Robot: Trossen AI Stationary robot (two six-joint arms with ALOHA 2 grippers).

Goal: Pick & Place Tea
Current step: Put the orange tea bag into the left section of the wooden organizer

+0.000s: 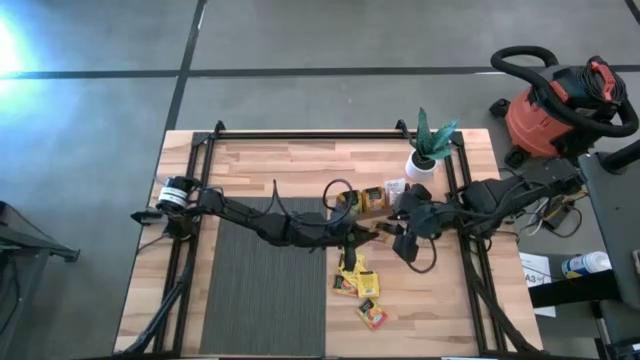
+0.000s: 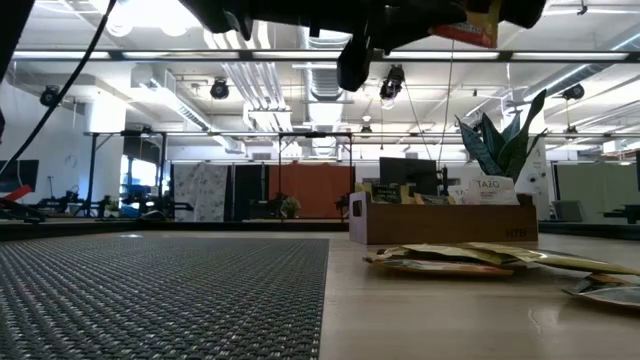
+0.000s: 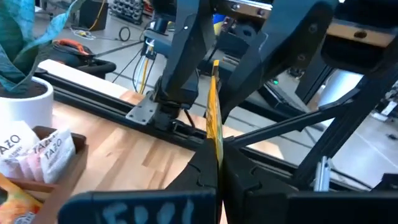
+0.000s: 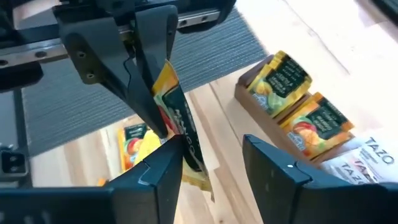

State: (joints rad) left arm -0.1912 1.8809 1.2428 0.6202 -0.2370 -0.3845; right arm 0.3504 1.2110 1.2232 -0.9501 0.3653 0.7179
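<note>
My left gripper (image 1: 362, 232) reaches in from the table's left, above the middle, and is shut on a yellow and orange tea sachet (image 4: 177, 121). My right gripper (image 4: 211, 171) faces it from the right, open. Its two fingers stand on either side of the sachet's free lower end. Behind them the brown wooden tray (image 1: 368, 200) holds upright sachets (image 4: 289, 78). Several loose sachets (image 1: 357, 282) lie flat on the wood nearer the front edge. My left gripper pinches the sachet's upper end (image 4: 165, 79) between its two fingers, coming level from the table's left. The sachet sticks out past the fingertips, edge-on in the left wrist view (image 3: 214, 118), slanting down, lifted clear of the table. My right gripper: the sachet's lower corner (image 4: 194, 163) lies close beside one finger (image 4: 163, 167); I cannot tell whether they touch.
A grey woven mat (image 1: 265, 290) covers the table's near left. A white pot with a green plant (image 1: 422, 160) stands at the far right beside the tray. White sachets (image 4: 367, 158) fill the tray's end. Black rails (image 1: 330, 133) frame the table.
</note>
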